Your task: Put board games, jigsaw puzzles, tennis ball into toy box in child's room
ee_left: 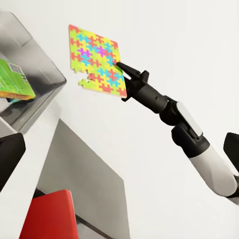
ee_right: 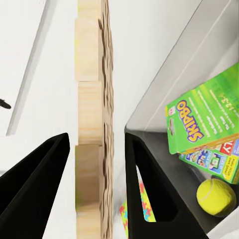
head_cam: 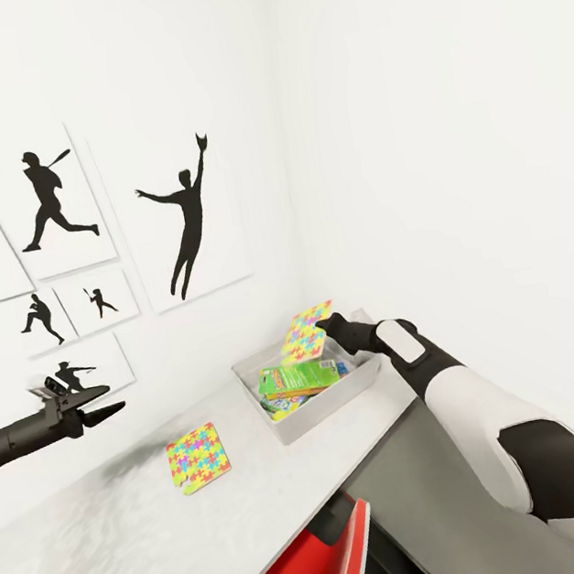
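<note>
Thin wood-backed jigsaw puzzle [head_cam: 307, 331], light and stiff, edge-pinched by right gripper [head_cam: 326, 325] over toy box [head_cam: 281, 427] at desk's [head_cam: 103, 529] far corner; left gripper [head_cam: 101, 402] open, empty.

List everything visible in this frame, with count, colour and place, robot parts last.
jigsaw puzzles: 2, multicolour; one held above the toy box, one flat on the table
toy box: 1, pale grey, on the table by the corner
SKIP-BO box: 1, green, in the toy box
tennis ball: 1, yellow-green, in the toy box
table: 1, grey-white, along the wall
sport prints: several, black on white, on the wall
chair: 1, red, below the table edge
right gripper: black, shut on a puzzle
left gripper: black, fingers apart, above the table
</note>
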Robot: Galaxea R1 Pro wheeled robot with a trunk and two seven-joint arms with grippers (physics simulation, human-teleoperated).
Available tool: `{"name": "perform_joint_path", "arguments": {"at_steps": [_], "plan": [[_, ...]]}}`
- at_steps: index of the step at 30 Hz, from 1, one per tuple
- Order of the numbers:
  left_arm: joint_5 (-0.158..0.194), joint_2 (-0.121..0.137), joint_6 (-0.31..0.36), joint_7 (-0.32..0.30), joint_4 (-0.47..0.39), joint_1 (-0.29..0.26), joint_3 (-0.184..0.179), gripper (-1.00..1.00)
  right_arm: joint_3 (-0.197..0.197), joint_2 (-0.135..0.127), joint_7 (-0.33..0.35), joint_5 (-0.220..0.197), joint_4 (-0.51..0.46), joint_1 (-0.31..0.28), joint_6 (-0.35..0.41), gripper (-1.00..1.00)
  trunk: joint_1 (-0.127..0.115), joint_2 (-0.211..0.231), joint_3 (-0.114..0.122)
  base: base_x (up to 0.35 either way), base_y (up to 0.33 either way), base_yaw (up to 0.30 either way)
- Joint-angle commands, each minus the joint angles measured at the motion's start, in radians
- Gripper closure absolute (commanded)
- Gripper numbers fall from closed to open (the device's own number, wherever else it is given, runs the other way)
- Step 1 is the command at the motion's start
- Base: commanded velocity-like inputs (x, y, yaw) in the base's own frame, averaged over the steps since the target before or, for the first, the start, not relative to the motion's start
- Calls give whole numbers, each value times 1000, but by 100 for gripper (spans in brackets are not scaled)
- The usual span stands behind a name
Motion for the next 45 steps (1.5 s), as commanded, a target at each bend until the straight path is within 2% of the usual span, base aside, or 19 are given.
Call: {"name": "perform_joint_path", "arguments": {"at_steps": [1,12,15,18,20,22,25,29,45], "plan": [[4,1,12,-5,0,-2,-7,-100,2,0,0,0,-1,-1,1,100,1,-3,-3,0,0,13],[4,-5,18,-5,-1,-2,-11,-100,2,0,0,-1,-2,-1,-28,100,1,-3,-20,0,0,84],[5,-15,19,-5,-3,-2,-21,-100,2,0,0,-1,-3,-1,-33,100,1,-3,-24,0,0,121],[4,-40,38,-5,-3,-2,-34,-100,2,-2,0,0,-5,-2,-34,100,1,-3,-29,0,0,123],[4,-59,73,-5,-11,-5,-38,-100,2,-5,0,0,-7,-2,-35,100,1,-3,-32,0,0,124],[4,-66,99,-5,-38,-7,-38,-100,2,-6,0,0,-8,-2,-35,100,1,-3,-36,0,0,124],[5,-71,125,-5,-98,-7,-44,-100,2,-9,0,0,-9,-3,-35,100,1,-3,-39,0,0,96],[4,-73,133,-5,-126,-3,-45,-100,2,-15,0,-1,-13,-3,-31,100,1,-3,-41,0,0,31],[5,-69,134,-5,-136,0,-46,-100,-3,-18,0,0,-15,-3,-33,100,1,-3,-63,0,0,2]]}}
